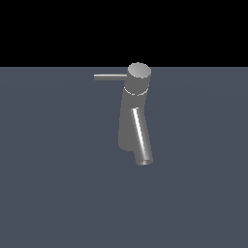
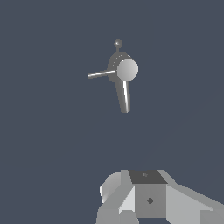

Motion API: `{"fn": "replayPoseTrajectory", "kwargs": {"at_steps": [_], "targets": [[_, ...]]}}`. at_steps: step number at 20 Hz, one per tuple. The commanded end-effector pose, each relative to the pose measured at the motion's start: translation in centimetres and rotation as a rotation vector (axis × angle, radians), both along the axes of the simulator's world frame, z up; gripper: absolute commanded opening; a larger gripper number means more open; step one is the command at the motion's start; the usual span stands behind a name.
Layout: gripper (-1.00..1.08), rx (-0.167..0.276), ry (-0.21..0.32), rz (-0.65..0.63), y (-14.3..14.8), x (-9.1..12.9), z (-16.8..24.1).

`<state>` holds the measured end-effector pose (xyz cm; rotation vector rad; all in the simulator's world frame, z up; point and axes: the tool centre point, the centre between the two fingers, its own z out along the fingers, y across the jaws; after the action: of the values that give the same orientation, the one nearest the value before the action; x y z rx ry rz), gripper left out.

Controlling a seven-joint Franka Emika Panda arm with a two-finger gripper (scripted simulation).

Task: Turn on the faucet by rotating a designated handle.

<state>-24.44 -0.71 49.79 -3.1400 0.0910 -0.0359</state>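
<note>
A grey metallic faucet (image 1: 131, 116) with a tapered upright body stands alone, its thin straight grey rod handle (image 1: 110, 77) jutting sideways from the faucet's round cap. The gripper (image 2: 144, 197) sits well apart from the faucet; whether it is open or closed cannot be told.

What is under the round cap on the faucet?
Under the cap stands the faucet body, a grey tapered cylinder, with the spout angling down in front. The lower body behind the spout is hidden.
</note>
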Motion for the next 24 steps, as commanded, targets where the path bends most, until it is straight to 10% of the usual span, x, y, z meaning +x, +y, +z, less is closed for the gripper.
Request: {"fn": "replayPoseTrajectory", "kwargs": {"at_steps": [1,24], "targets": [[-1.0,0.0,0.0,0.0,0.0,0.0,0.0],[-1.0,0.13,-0.108,-0.359,2.8,2.9,-6.6]]}}
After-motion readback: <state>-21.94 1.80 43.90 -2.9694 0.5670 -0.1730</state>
